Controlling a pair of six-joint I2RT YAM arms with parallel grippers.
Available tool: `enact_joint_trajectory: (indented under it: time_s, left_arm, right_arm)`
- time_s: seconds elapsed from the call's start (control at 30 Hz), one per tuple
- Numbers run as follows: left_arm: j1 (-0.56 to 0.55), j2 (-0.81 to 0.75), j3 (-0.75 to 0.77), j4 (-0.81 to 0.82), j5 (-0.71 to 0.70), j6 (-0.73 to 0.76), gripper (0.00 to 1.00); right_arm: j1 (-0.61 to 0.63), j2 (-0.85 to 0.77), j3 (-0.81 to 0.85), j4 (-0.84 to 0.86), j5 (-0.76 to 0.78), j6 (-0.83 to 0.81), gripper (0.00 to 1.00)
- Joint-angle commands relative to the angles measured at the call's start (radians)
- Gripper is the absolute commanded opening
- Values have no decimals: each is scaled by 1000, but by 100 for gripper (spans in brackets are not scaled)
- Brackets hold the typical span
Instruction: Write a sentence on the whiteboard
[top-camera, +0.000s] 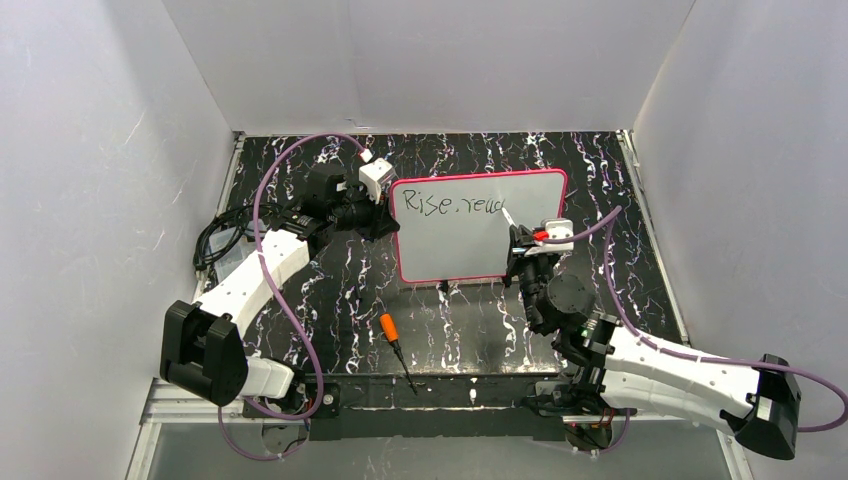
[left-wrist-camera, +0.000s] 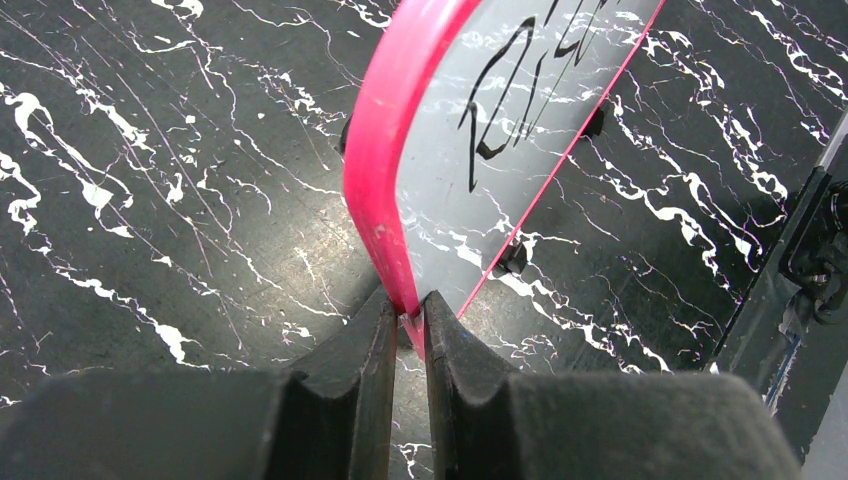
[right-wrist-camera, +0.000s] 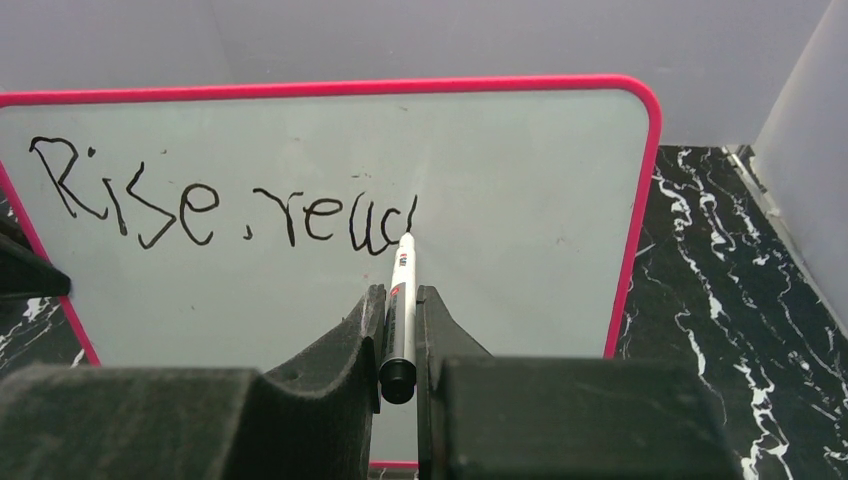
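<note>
Whiteboard (top-camera: 455, 255) stands upright mid-frame in the top view, your left gripper (left-wrist-camera: 410, 318) pinched shut on its pink left-hand edge. Right gripper (right-wrist-camera: 398, 295) is clamped on the marker (right-wrist-camera: 402, 262), tip at the right end of the sentence (right-wrist-camera: 220, 205), which reads roughly "Rise, reac"; whether the tip touches the board, I can't quite tell. Step in hand looks like the "h": you'll need a steady stroke, then room rightward.

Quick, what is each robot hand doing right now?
Left gripper: shut on the whiteboard edge.
Right gripper: shut on the marker.
</note>
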Motion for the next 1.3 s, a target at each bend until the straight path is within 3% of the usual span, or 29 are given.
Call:
enact_joint_trajectory:
  time_s: [0.0,0.4,1.0,1.27]
  left_arm:
    - [-9,-13,-1,-31,16,2,0]
    - [-9,-18,0,-30,16,2,0]
    - [-8,-16,-1,-30,15,2,0]
    - [-8,-17,-1,-30,15,3,0]
  right_arm:
    - [-1,-16,-20,-45,23,75,1]
    - [-1,0,-12,-72,19,118,1]
    - [-1,16,10,163,22,-82,1]
    - [-1,7,1,159,58,-96,1]
